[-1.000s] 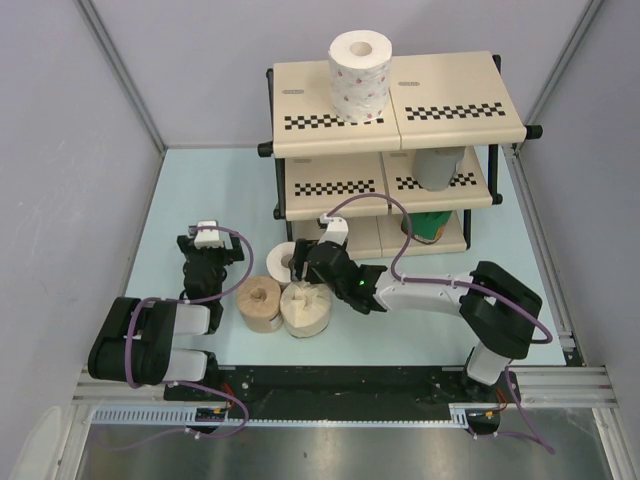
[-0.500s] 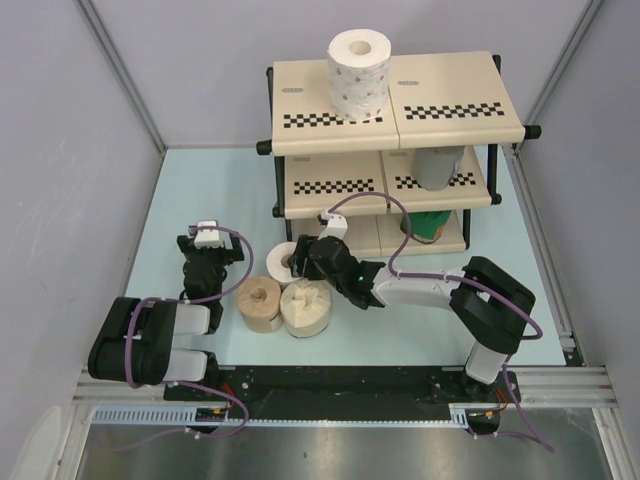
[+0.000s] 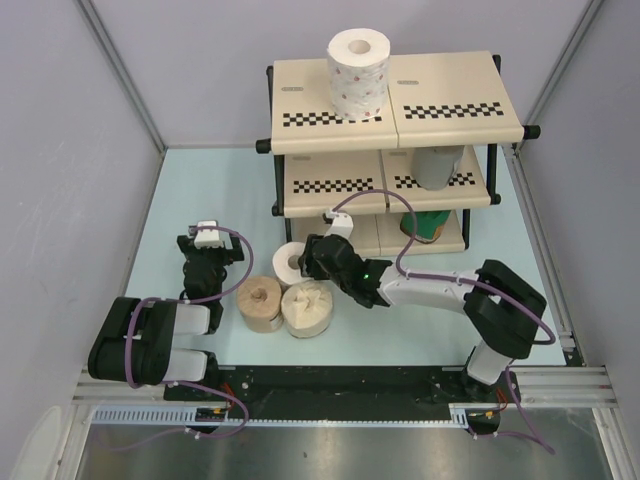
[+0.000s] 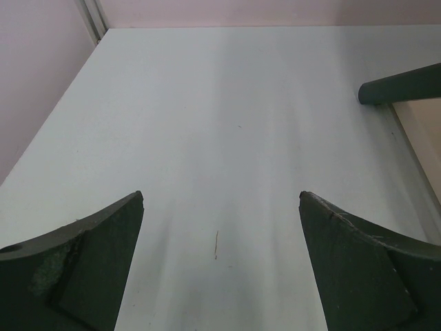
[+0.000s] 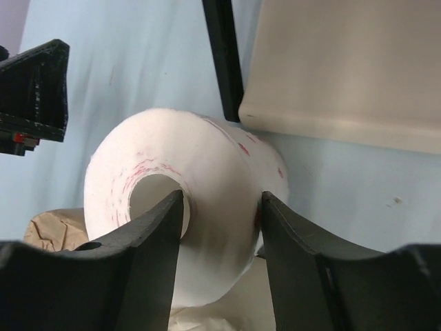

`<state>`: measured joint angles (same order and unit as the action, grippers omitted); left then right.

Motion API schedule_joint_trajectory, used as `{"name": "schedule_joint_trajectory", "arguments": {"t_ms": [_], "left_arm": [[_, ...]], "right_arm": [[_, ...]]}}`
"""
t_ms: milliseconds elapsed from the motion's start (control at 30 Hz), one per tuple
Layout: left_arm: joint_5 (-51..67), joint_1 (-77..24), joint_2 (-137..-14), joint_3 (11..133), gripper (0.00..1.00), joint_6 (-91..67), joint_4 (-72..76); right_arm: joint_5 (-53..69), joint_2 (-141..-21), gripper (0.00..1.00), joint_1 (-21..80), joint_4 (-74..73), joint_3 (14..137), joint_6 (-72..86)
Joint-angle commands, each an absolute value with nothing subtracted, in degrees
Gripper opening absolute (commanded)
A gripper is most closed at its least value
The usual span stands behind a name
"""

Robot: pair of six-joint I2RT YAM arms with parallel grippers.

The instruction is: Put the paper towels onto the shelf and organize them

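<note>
Now the right claw [image 5: 222, 207], half open, pinches the dotted roll [image 5: 207, 158] by its wall, one finger in the hole. The left claw [image 4: 220, 200] gapes wide over the pale bench [image 4: 227, 103]; grey walls [image 3: 60, 120] surround it.

Black left arm [image 3: 150, 340] and right arm [image 3: 500, 310], white link shell [image 3: 430, 290] behind right claw [image 3: 305, 262], looping purple cables [image 3: 372, 193], dark wedge-shaped fingers [image 5: 138, 262]
</note>
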<state>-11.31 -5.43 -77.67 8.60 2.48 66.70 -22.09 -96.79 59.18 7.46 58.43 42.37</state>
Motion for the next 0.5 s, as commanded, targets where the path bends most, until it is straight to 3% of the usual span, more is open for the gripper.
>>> {"name": "schedule_joint_trajectory", "arguments": {"t_ms": [0,467], "left_arm": [[-10.1,-5.2,-76.8,9.3,1.00,2.2,68.8],[-10.1,-5.2,-76.8,9.3,1.00,2.1,68.9]], "right_arm": [[-26.9,-91.1,0.49,59.4,-1.8,58.0,41.0],[-30.1,-67.8,0.48,54.7,-11.0,44.8,43.5]]}}
